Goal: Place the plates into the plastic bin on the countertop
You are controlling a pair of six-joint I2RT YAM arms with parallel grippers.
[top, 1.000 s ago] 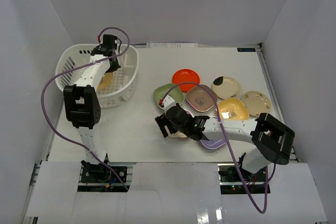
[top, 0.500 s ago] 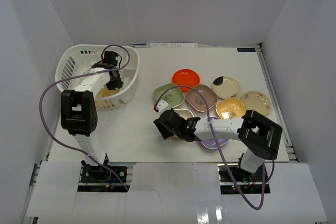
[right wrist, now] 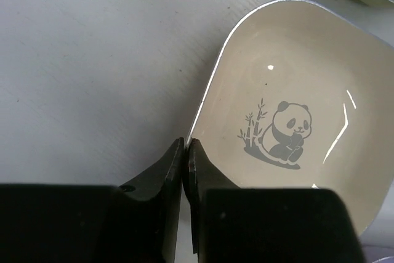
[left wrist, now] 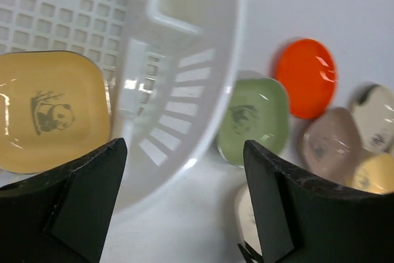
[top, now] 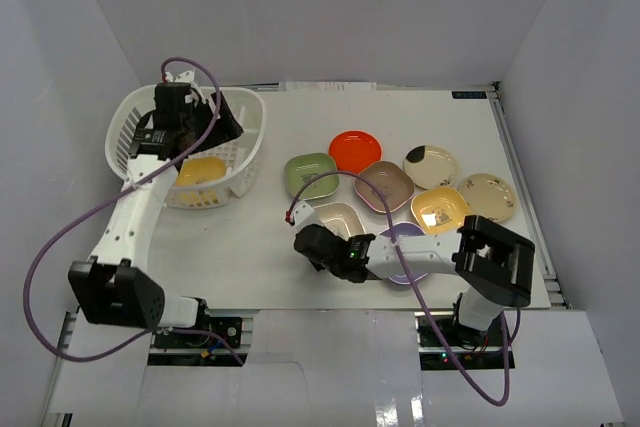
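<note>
Judging from the wrist view, the right gripper (right wrist: 186, 146) has its fingers pressed almost together at the rim of the cream plate (right wrist: 295, 90), on the plate's 7 o'clock edge as seen from above. Whether the thin rim is actually caught between them cannot be told. If the bite is that shallow, the plate may pivot or slip out once it is lifted, then drop onto the countertop (top: 250, 247). If the rim is missed, the closed fingers may only shove the plate toward the green plate (top: 310, 174) at its 12 o'clock. The plastic bin (top: 140, 112) sits far off toward 10 o'clock with a yellow plate (left wrist: 52, 115) inside. The left gripper (left wrist: 183, 146) hangs there wide open and empty, so the arms could clash over the bin.
</note>
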